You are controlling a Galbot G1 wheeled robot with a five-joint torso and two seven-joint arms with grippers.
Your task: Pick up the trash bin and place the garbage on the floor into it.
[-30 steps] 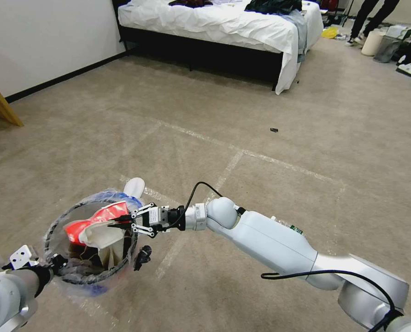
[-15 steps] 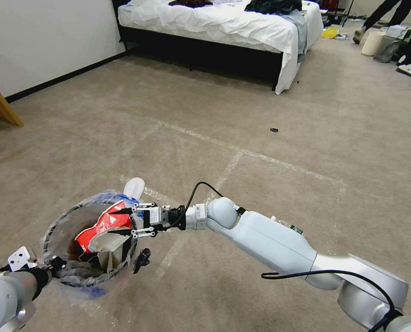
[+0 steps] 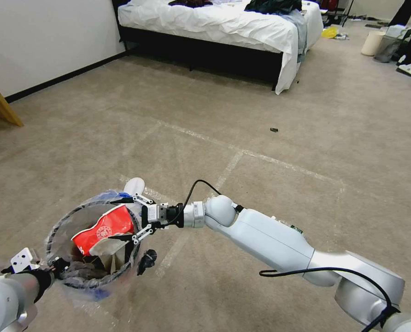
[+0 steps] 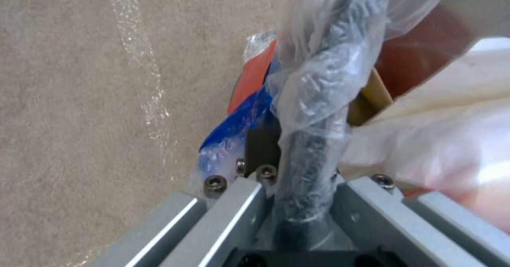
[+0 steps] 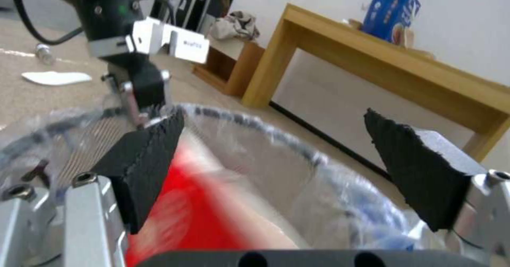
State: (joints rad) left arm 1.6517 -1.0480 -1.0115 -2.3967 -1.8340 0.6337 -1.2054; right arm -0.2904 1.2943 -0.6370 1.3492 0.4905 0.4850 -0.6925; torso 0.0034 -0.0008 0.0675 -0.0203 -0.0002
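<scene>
Head view, lower left of frame: bin (image 3: 58, 230) being held off the floor (image 3: 261, 193), rim tilted toward the camera, clear liner with blue edging bunching around it.

Left gripper (image 3: 53, 266) sitting at the bin's near rim, low in the frame, arm entering from the bottom-left corner. Left wrist view: fingers (image 4: 260, 147) clamped together on the bagged rim (image 4: 313, 131), one inside and one outside, plastic crumpling between them.

Right arm reaching in from the bottom-right corner, running up and left across the lower middle of the frame, forearm near level, wrist pointing left at the bin's far-right rim. Right gripper (image 3: 125, 219) hovering at the mouth of the bin, fingers spread wide apart, gripping nothing. Right wrist view: both black pads (image 5: 143, 159) standing well apart, rim arcing between them.

Cup (image 3: 102, 228), crushed, red and white, lying in the bin's mouth just left of the right gripper, between the spread fingertips but not pinched. More paper litter sitting deeper in the bin, dark inside.

White scrap (image 3: 134, 186) lying on the floor just above the bin in frame. Small dark bit (image 3: 273, 130) lying on the carpet right of centre. Bed (image 3: 214, 23) filling the top middle; wooden table (image 5: 398, 67) showing in the right wrist view, upper right.
</scene>
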